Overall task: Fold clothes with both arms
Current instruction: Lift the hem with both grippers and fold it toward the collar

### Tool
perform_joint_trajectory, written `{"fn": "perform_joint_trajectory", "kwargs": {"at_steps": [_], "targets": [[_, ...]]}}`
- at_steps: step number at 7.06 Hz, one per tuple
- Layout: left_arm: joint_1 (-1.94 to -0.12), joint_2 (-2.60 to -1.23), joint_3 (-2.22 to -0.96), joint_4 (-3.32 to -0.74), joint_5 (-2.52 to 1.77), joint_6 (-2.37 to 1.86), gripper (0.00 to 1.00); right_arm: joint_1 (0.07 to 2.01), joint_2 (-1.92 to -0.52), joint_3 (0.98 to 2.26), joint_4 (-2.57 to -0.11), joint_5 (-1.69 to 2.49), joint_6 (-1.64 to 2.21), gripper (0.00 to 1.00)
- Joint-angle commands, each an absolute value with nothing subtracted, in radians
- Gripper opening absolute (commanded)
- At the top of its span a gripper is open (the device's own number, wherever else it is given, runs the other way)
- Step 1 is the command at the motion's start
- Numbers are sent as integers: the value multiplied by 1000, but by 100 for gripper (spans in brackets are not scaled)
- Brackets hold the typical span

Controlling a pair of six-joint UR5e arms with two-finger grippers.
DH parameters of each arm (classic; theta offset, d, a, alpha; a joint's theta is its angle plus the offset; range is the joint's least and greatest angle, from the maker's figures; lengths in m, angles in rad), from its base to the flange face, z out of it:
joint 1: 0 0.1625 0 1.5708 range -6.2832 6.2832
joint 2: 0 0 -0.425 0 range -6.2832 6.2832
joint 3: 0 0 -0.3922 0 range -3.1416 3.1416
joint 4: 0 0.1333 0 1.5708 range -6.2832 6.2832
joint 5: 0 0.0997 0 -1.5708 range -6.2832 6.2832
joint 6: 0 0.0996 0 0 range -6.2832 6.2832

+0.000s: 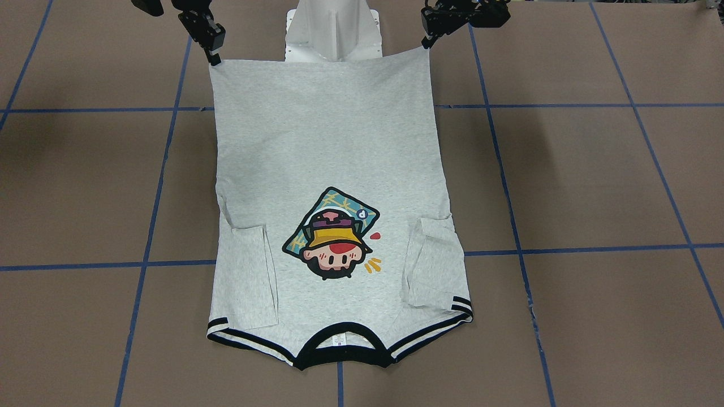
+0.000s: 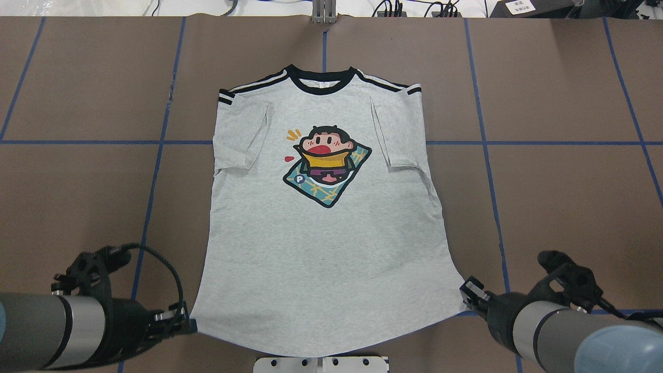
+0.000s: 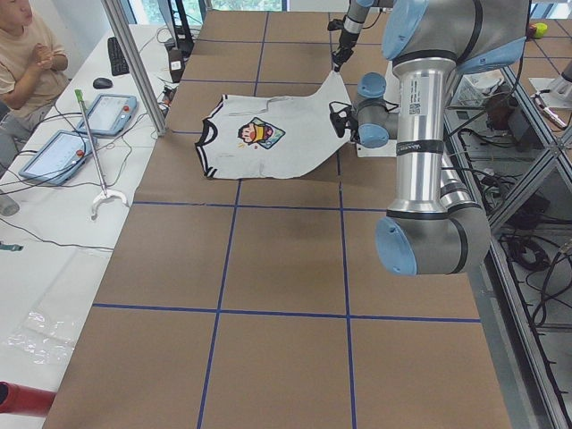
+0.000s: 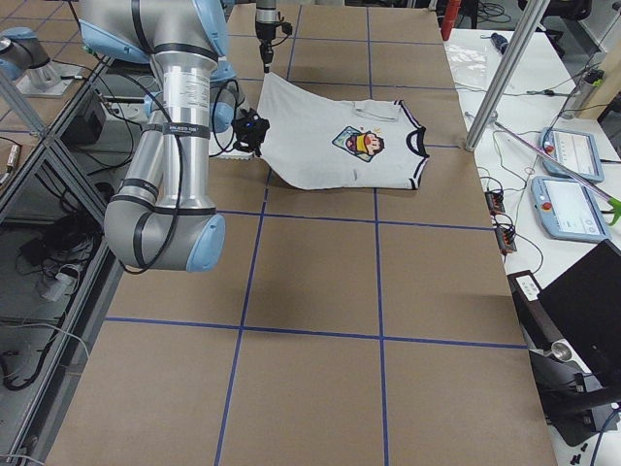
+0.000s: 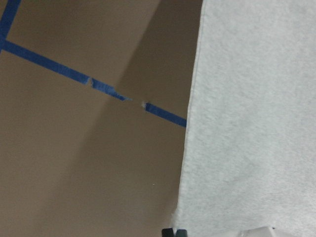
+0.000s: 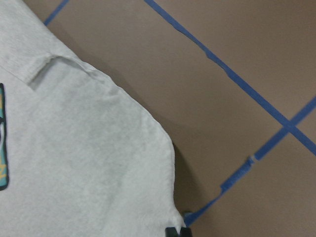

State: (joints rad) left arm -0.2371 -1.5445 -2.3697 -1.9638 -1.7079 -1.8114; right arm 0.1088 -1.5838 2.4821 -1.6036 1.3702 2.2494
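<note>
The clothes are one light grey T-shirt (image 1: 328, 141) lying print-up on the brown table, with both sleeves folded inward. Its black collar (image 2: 321, 83) points away from the robot. My left gripper (image 1: 428, 40) is shut on one hem corner and my right gripper (image 1: 214, 56) is shut on the other. In the overhead view, the left gripper (image 2: 189, 325) and right gripper (image 2: 466, 290) sit at the shirt's near corners. The side views show the hem lifted off the table while the collar end (image 3: 210, 143) rests flat. Each wrist view shows grey cloth (image 5: 252, 123) beside the tabletop.
The white pedestal (image 2: 321, 364) stands just behind the lifted hem. Blue tape lines (image 2: 155, 171) grid the brown table (image 2: 559, 197). Beyond the table's far edge there is a metal post (image 3: 134, 63) and a side table with tablets (image 3: 107, 112), where a person (image 3: 31, 54) sits.
</note>
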Motion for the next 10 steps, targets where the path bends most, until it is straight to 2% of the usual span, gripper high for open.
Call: {"fn": "perform_joint_trajectory", "kwargs": {"at_steps": [1, 2, 4, 6, 8, 10], "targets": [[-470, -1728, -2201, -1922, -1712, -1593, 0, 277, -1437, 2363, -1608, 1437, 2052, 0], [-576, -1841, -2069, -1922, -1715, -1513, 0, 396, -1339, 2274, -1609, 1486, 1940, 0], [-711, -1916, -1935, -1934, -1782, -1406, 0, 625, -1208, 2061, -1605, 1647, 1727, 0], [-806, -1971, -1828, -1937, -1782, -1309, 0, 716, -1087, 1856, -1595, 1649, 1599, 0], [-836, -2090, -1586, -2053, -1776, -1290, 0, 745, -978, 1641, -1553, 1646, 1554, 0], [-839, -2118, -1424, -2213, -1773, -1290, 0, 771, -898, 1454, -1433, 1646, 1552, 0]]}}
